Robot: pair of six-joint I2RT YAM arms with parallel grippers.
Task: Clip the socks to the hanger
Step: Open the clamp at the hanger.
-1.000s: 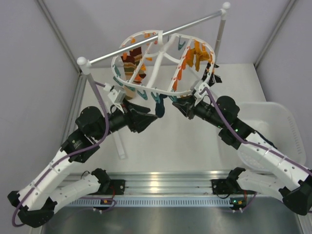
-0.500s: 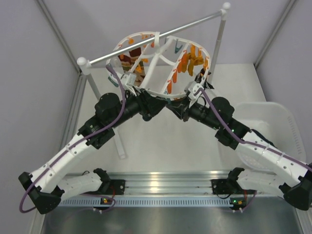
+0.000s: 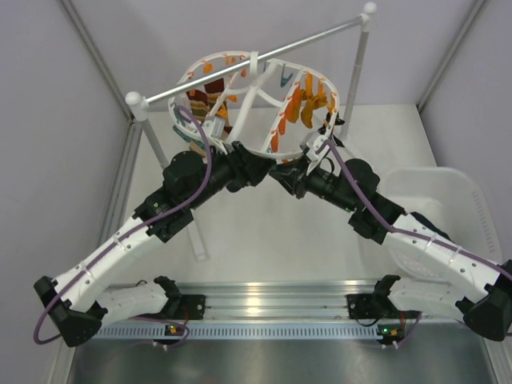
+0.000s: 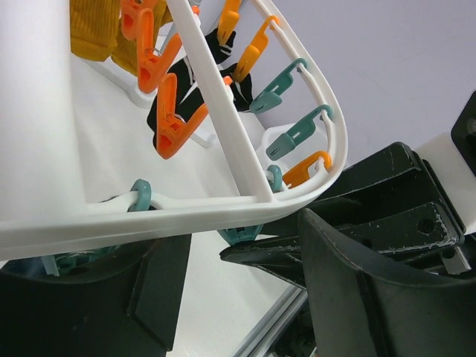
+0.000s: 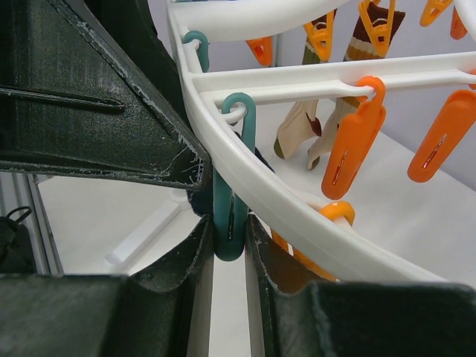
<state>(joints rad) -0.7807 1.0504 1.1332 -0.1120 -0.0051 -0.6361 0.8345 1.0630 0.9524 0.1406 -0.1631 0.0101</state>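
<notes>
Black left gripper [image 3: 256,170]: under near rim of hanger [image 4: 111,223], jaws well apart, we see nothing betw them
Dark socks [image 4: 190,93]: one pegged on far side; dark scrap behind teal clip [image 5: 229,223], can't tell if sock
Handling: we judge fabric soft, light, limp; take by cuff edge; hanger prob swings
Black right gripper [image 3: 280,174]: jaws pinched onto teal clip's sides
</notes>
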